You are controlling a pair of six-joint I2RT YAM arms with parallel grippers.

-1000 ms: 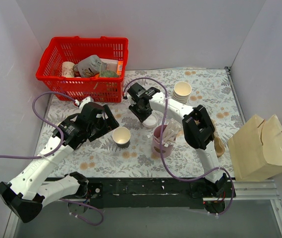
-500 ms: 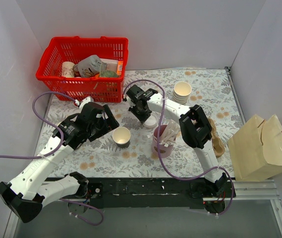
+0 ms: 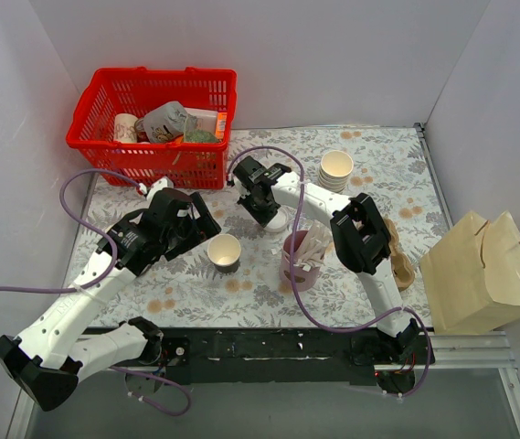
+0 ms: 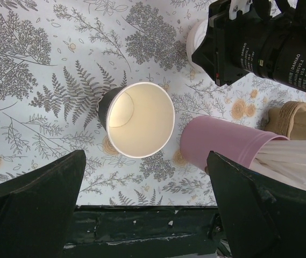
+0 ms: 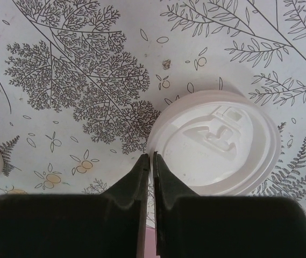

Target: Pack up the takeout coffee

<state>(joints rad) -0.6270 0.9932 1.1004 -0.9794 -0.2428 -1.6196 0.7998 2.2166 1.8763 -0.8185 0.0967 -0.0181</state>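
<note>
Bench (image 3: 383, 197) under a floral cover carries everything here. The dark brown cup (image 3: 225, 251) stands upright near its middle, open at the top with its cream inside showing. Its white lid (image 5: 214, 142) lies flat on the bench apart from it, just behind the pink cup (image 3: 296, 265) of white sticks.

The left claw (image 4: 146, 156) hangs over the dark brown cup with its fingers spread wide and nothing between them. In the left wrist view the cup mouth sits between the two finger shapes, with the pink cup just to its right.

The right claw (image 5: 150, 156) is down at the left rim of the white lid. Its fingers are drawn in to a hairline gap, one outside the rim and the other over the lid, so it looks pinched on that edge.

A red basket (image 3: 104, 151) of odds sits at the far left, a stack of cream cups (image 3: 336, 167) stands far right of centre, and a paper bag (image 3: 479, 270) stands beyond the bench's right edge.
</note>
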